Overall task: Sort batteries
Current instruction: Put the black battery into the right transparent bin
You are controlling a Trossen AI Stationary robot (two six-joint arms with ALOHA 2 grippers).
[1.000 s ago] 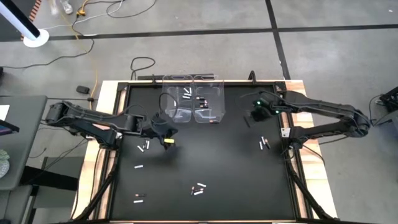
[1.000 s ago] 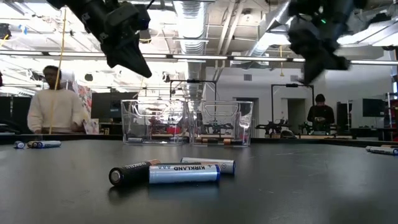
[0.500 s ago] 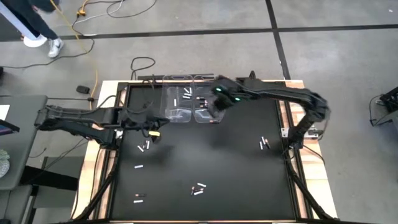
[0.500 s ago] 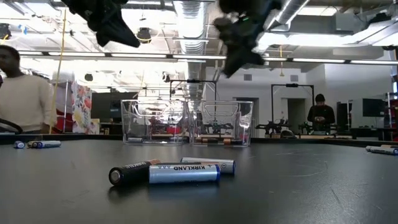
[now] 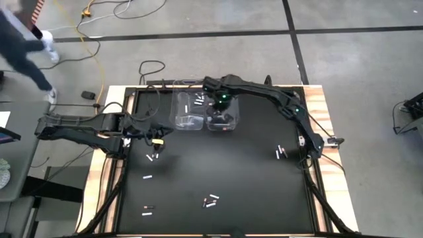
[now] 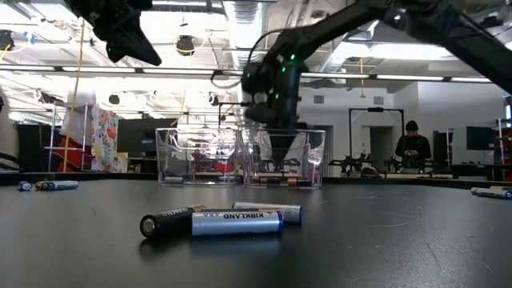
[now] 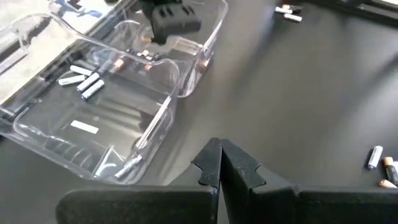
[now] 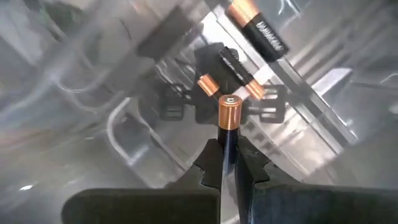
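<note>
- High view: right tool (image 5: 221, 104) over the right-hand clear bin (image 5: 222, 122), upper centre of frame, arm stretched across from the right edge. Left-hand clear bin (image 5: 186, 114) touching it, a few white batteries inside (image 5: 198, 101). Left tool (image 5: 158, 140) parked at centre left, just above a loose trio of batteries (image 5: 154, 156). More strays on the black tabletop (image 5: 251, 178): one trio at right (image 5: 280, 153), a cluster at bottom centre (image 5: 210, 201), singles at lower left (image 5: 147, 211).
- Low view: right tool (image 6: 276, 120) dipping into the right bin (image 6: 308, 160), centre frame. Left tool (image 6: 128, 40) high in the upper left corner, well clear of the tabletop. Four batteries lying close in the foreground (image 6: 236, 222), two dark, two silver.
- Left wrist view: left tool (image 7: 221, 163) pinched fully closed, nothing between the fingers. Both bins in the upper left of frame, white cells in the nearer one (image 7: 87, 83).
- Right wrist view: right tool (image 8: 227, 146) narrowed onto a dark battery with copper end (image 8: 228, 115), gripped by its body, tip pointing up at the camera. Other copper-ended dark cells (image 8: 258, 28) already on the bin floor beyond.
- Step in hand, as judged: dropping the dark cell in with its like. Best done low inside the walls, opening only once centred over the floor, to avoid a bounce off the rim or a roll into the white bin. Lift straight up afterwards so the fingers miss the bin wall.
</note>
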